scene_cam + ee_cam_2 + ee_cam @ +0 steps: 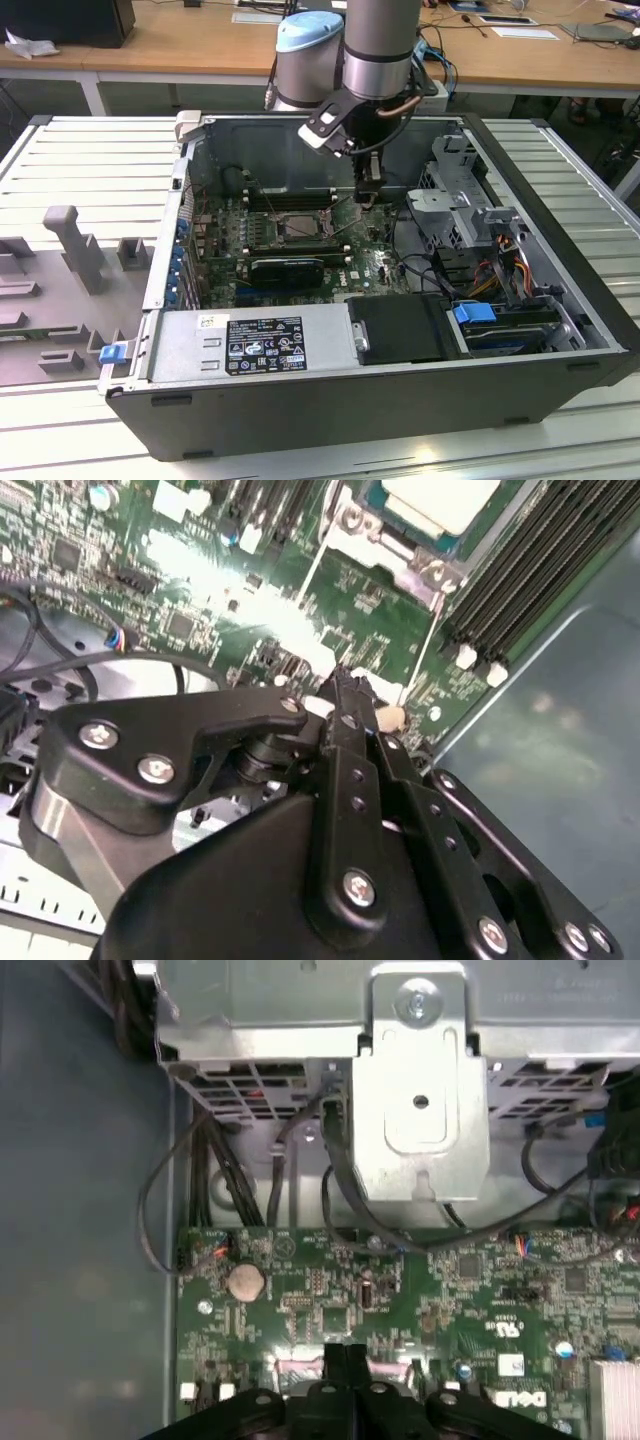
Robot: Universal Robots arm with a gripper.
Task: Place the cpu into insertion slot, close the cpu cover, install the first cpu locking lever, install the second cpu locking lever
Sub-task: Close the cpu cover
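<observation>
My gripper [368, 200] reaches down into the open computer case, just to the exterior view's right of the insertion slot [298, 228]. Its black fingers [350, 695] are shut together, tips low over the green board [440, 1300]. In the second wrist view the pale cpu [440, 500] lies in the socket with the silvery cpu cover [395, 552] framing it. A thin locking lever [425, 640] runs from the socket corner down to the fingertips; it is not pinched. Another thin lever [322, 545] slants off the socket's other side. In the first wrist view the gripper [345, 1352] stays shut.
Long black memory slots [530, 570] run beside the socket. A metal drive cage [420, 1090] with dangling cables [340, 1180] stands close to the gripper. A black card [285, 268] and the power supply [250, 345] lie nearer the front. The grey case wall [560, 750] is close by.
</observation>
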